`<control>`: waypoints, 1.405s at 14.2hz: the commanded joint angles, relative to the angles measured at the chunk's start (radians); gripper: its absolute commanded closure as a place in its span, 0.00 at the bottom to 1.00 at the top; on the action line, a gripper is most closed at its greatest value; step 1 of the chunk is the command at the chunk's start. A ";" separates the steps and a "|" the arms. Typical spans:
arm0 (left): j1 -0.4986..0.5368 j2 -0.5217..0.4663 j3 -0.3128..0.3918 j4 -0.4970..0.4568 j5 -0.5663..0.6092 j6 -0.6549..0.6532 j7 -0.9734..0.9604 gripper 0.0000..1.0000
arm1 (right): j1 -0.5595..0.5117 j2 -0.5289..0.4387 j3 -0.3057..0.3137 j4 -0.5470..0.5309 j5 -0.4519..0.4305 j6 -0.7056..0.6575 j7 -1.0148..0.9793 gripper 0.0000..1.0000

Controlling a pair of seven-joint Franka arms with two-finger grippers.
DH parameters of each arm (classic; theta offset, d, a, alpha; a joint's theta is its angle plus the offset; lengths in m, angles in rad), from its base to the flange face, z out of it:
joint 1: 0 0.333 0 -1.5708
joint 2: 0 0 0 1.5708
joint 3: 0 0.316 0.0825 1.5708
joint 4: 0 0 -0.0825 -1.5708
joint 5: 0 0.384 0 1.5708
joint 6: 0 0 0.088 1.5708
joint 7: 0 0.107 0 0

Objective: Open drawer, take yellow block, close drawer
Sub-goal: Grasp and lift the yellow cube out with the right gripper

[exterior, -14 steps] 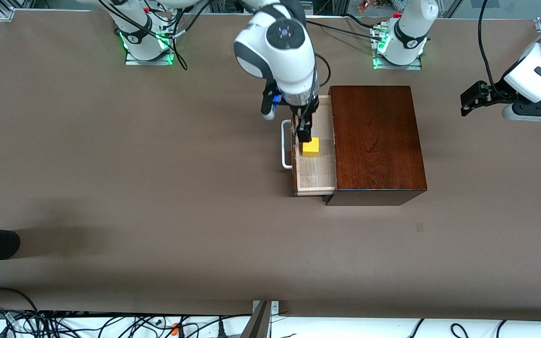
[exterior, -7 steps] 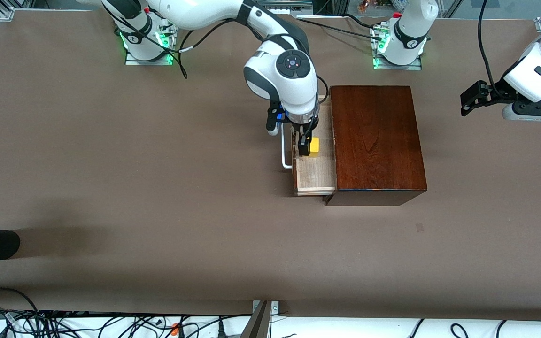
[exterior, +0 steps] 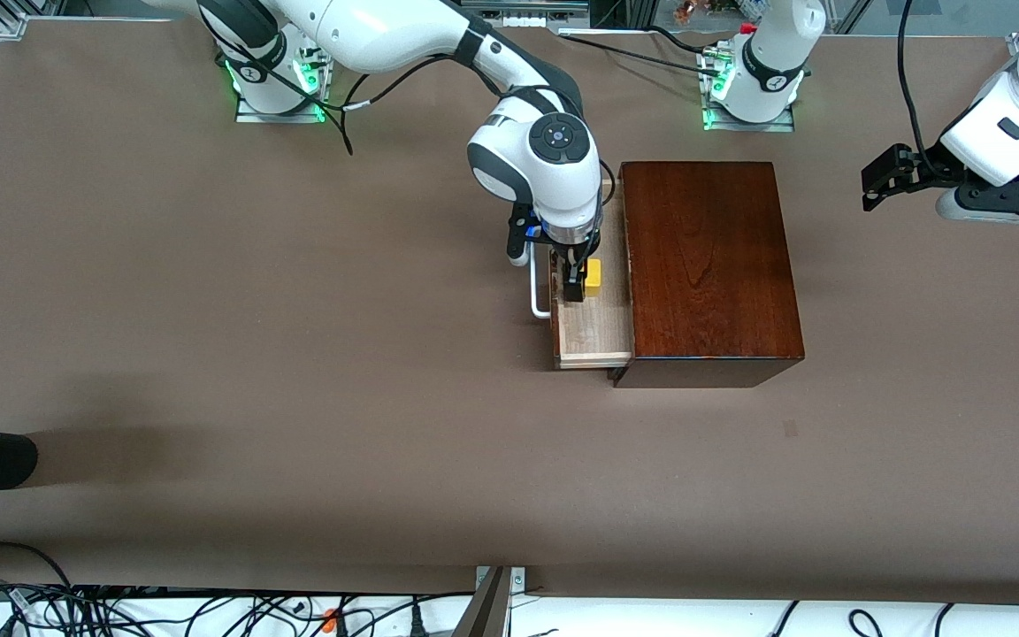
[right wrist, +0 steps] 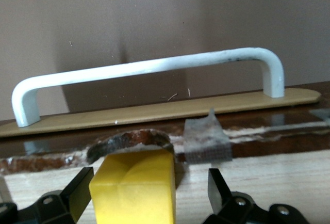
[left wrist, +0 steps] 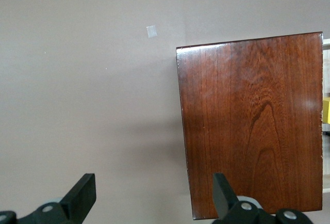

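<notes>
In the upper middle of the front view, on the brown table [exterior: 209,310], stood the wooden box [exterior: 704,265], with its drawer [exterior: 596,341] pulled out toward the right arm's end and its pale inside showing. The drawer's long side ran up and down that frame.

The right arm reached from the top edge down into the drawer. The right gripper [right wrist: 149,176] was low inside it and straddled the yellow block [exterior: 594,275]. Its jaws stood wide. One finger [right wrist: 77,190] was just beside a block face and the other [right wrist: 216,188] stood apart from the opposite face, so nothing was gripped yet. The block sat on the drawer floor in the half toward the top of the frame. It was directly between the fingers and skewed a little, with an edge toward the wrist camera. Being a cube, it had no long axis to favour. The coming move seemed to turn on closing squarely across those two faces and then lifting straight up.

The drawer front and its white handle [right wrist: 149,66] stood close beside the gripper, and the box edge was close on the block's other flank, so a sideways drift could have knocked either. A scrap of tape [right wrist: 206,139] lay on the drawer near the front wall.

The left gripper [left wrist: 154,181] waited at the right edge of the frame with its jaws wide and empty, over bare table at the left arm's end. The right was clearly the nearer.
</notes>
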 commanded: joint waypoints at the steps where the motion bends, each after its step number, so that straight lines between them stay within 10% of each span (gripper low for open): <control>1: -0.007 0.019 -0.008 0.043 -0.017 -0.026 0.022 0.00 | 0.014 0.014 -0.008 0.040 -0.022 -0.001 0.011 0.95; 10: -0.007 0.019 -0.028 0.055 -0.026 -0.031 0.015 0.00 | -0.050 -0.195 0.016 0.057 0.091 -0.251 -0.096 1.00; 20: -0.032 0.061 -0.097 0.056 -0.153 -0.170 0.022 0.00 | -0.487 -0.451 -0.005 -0.131 0.233 -0.536 -1.327 1.00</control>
